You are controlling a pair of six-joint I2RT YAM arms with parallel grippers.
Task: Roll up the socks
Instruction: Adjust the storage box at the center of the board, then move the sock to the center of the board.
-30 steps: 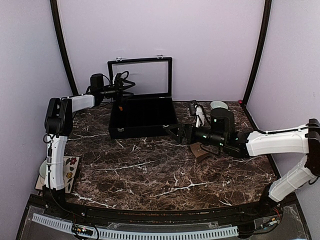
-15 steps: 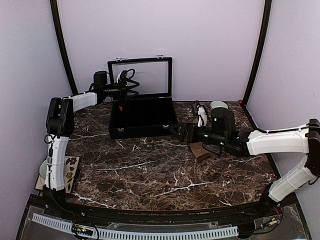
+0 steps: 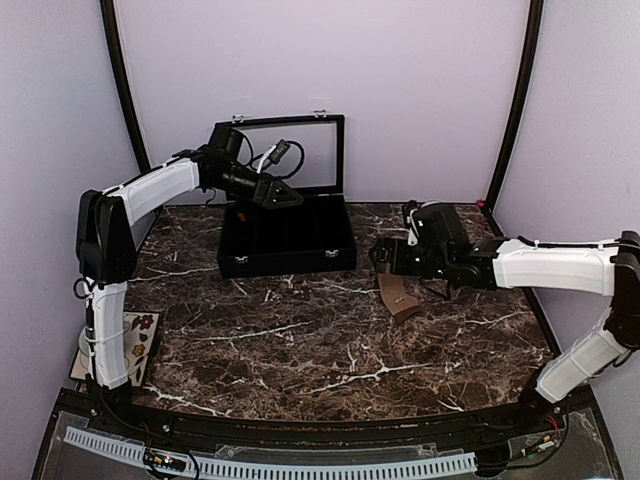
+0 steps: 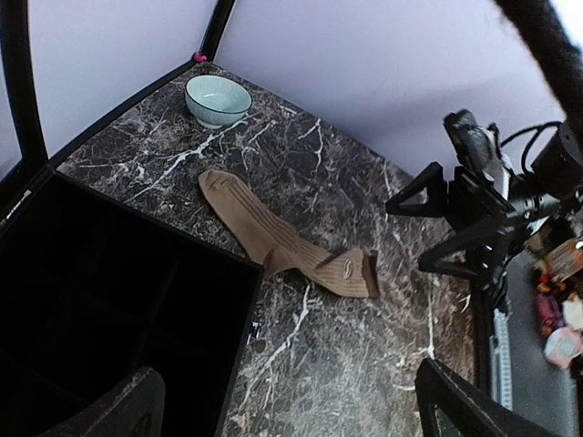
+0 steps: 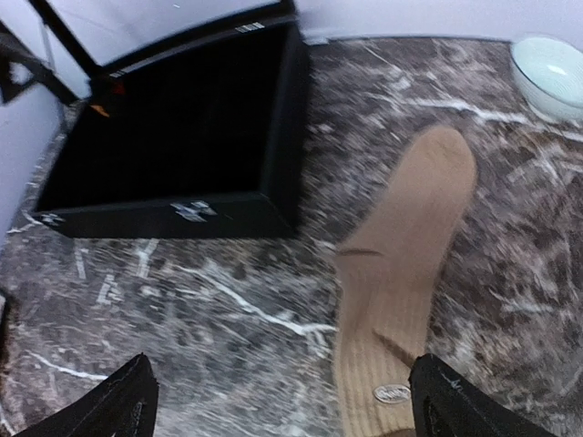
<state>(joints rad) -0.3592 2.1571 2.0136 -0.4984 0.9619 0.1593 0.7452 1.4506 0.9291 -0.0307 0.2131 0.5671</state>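
Observation:
One tan-brown sock (image 3: 398,296) lies flat on the dark marble table (image 3: 300,350), right of centre; it also shows in the left wrist view as a long ribbed sock (image 4: 282,244) and in the right wrist view as a tan sock (image 5: 410,264) with a small oval label. My right gripper (image 3: 383,256) hovers open just above the sock's far end, its jaws (image 5: 287,405) wide apart with the sock's cuff by the right finger. My left gripper (image 3: 285,192) hangs open over the black box, empty (image 4: 291,410). No other sock shows.
A black compartment box (image 3: 287,238) with its glass lid (image 3: 282,152) raised stands at the back centre. A pale green bowl (image 4: 219,98) sits in the back right corner. Black frame poles (image 3: 515,100) and lilac walls close in the sides.
My left arm has swung right, from the box's left rear corner to above the box. My right gripper has drawn back to the right, uncovering more of the tan sock.

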